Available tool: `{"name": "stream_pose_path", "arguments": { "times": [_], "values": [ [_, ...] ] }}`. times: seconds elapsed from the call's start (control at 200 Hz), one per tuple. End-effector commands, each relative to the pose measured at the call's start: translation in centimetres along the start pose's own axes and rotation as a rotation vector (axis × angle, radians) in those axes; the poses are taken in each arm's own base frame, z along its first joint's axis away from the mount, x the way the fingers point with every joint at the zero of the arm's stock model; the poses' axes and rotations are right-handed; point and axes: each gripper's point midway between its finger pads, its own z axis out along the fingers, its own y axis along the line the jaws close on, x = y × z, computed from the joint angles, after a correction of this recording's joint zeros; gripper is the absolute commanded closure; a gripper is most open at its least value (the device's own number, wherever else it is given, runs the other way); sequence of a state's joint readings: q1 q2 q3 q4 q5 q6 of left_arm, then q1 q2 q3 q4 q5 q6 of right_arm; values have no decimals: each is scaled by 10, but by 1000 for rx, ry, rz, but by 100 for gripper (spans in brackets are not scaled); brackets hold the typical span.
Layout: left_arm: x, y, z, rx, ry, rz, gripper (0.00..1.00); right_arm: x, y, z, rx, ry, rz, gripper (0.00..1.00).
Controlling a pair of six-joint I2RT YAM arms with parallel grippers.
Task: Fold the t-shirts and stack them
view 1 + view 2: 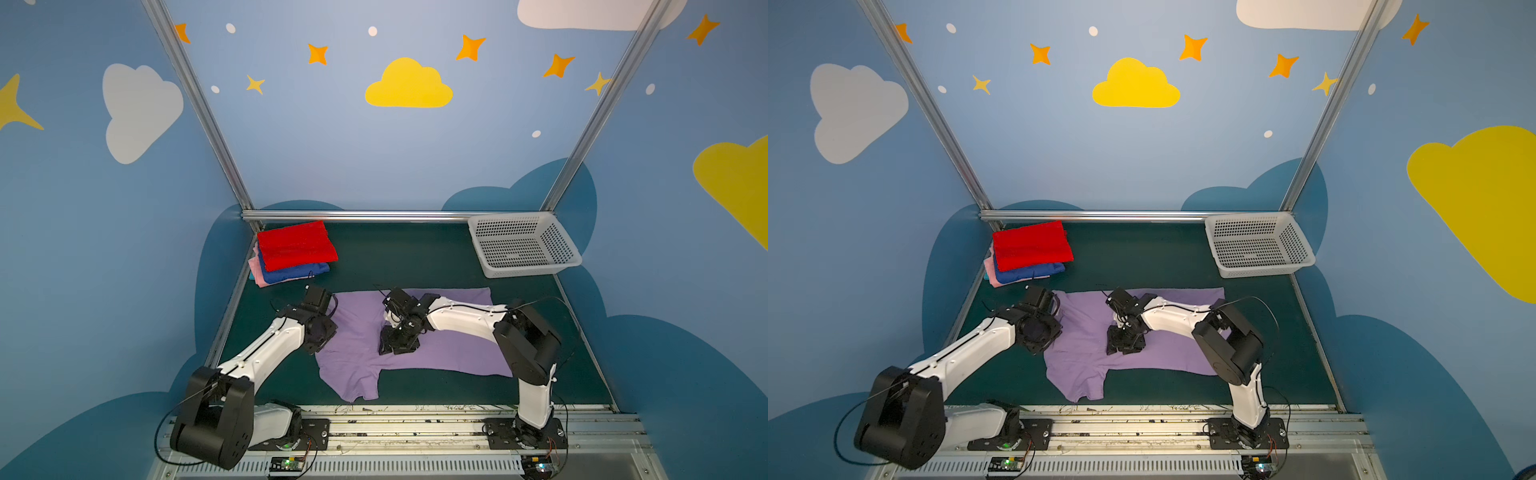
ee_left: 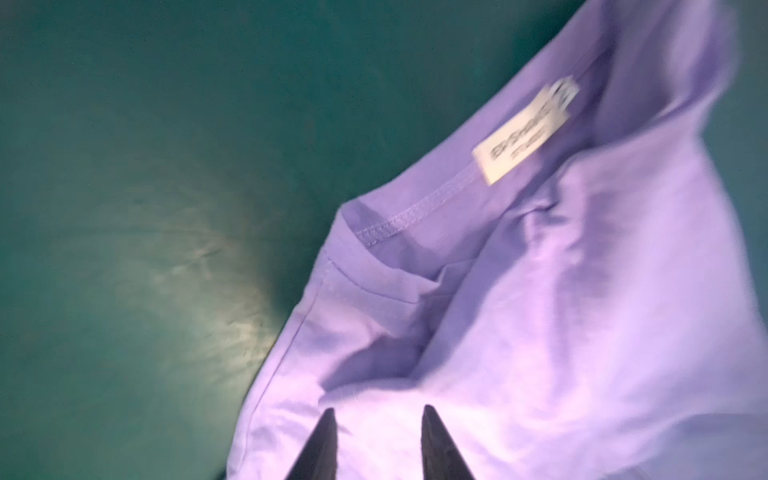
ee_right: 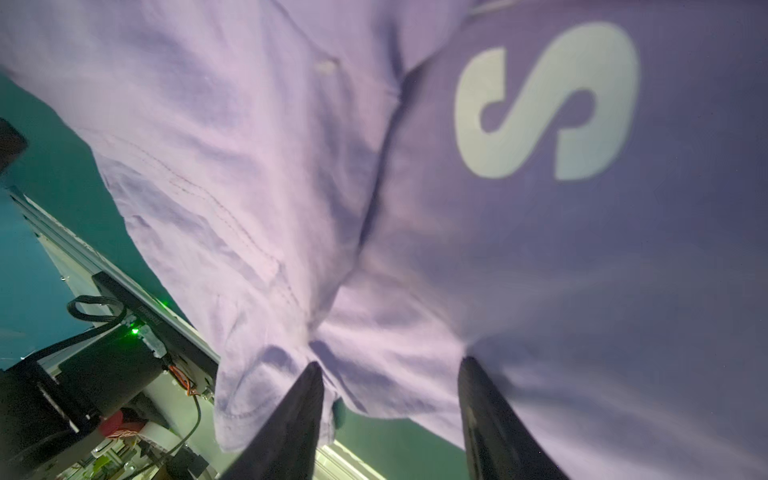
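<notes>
- Fingers point(image 3: 297, 415), right gripper point(image 3: 390, 361): spread wide, nothing between them, tips low over the lavender shirt point(image 3: 249, 166); touching or not, I cannot tell.
- Next entry?
- Item: left gripper point(image 2: 376, 415). Jaws parted, gripping nothing, poised over the collar end, near the label point(image 2: 523, 133).
- Shirt's place?
- One lavender shirt, lying in the middle of the mat point(image 1: 415, 257), collar toward my left, hem toward my right. Near sleeve point(image 1: 361, 382) sticks out toward the rail point(image 1: 415, 426). Also red point(image 1: 295, 245), blue point(image 1: 291, 274), pink point(image 1: 259, 272): folded, stacked in the far left corner. Then basket point(image 1: 532, 270): far right corner.
- Hazards?
- One: my tips sit so close to the cloth that, I judge, lifting away could snag a layer and pull the fold open. Two: my right forearm point(image 1: 461, 320) reaches over the shirt; drawn back low, it could drag the body askew. Three: that loose sleeve; left out, it would make a lumpy bundle. Four: the stack point(image 1: 274, 266) sits uneven, red shifted off blue, so a careless drop on top could tip it. Five: my left gripper hangs near the stack; a wide swing could knock it.
- Stage?
- Mid-fold, by my reckoning; this one is not yet on the stack.
</notes>
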State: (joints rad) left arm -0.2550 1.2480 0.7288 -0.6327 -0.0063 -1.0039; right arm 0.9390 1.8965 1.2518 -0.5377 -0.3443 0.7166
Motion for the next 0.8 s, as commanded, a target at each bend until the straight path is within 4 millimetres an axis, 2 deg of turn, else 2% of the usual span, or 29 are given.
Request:
{"name": "stream_pose_path", "arguments": {
  "times": [0.0, 0.07, 0.125, 0.205, 0.371, 0.421, 0.531, 0.621, 0.721, 0.791],
  "values": [
    [-32, -1, -28, 5, -134, -25, 50, -16, -2, -44, -16, -131, -30, 48],
    [-52, -10, -34, 46, -197, -38, 37, -23, -19, -70, -1, -198, -17, 48],
    [-63, -17, -31, 51, -212, -51, 33, -28, -40, -89, 30, -246, 11, 48],
    [-72, -26, -20, 31, -203, -48, 35, -34, -78, -114, 64, -298, 83, 48],
    [-68, -49, 20, 21, -79, 6, 48, -31, -150, -147, 80, -347, 271, 49],
    [-68, -54, 30, 19, -57, 13, 53, -28, -168, -152, 90, -349, 317, 51],
    [-70, -63, 47, 6, -33, 16, 54, -23, -199, -153, 80, -326, 423, 58],
    [-75, -67, 57, -9, -30, 17, 54, -17, -220, -147, 68, -295, 513, 57],
    [-80, -67, 68, -38, -24, 21, 56, -12, -244, -141, 75, -288, 597, 50],
    [-83, -62, 79, -64, -12, 18, 69, -12, -258, -139, 79, -300, 639, 48]
  ]
}}
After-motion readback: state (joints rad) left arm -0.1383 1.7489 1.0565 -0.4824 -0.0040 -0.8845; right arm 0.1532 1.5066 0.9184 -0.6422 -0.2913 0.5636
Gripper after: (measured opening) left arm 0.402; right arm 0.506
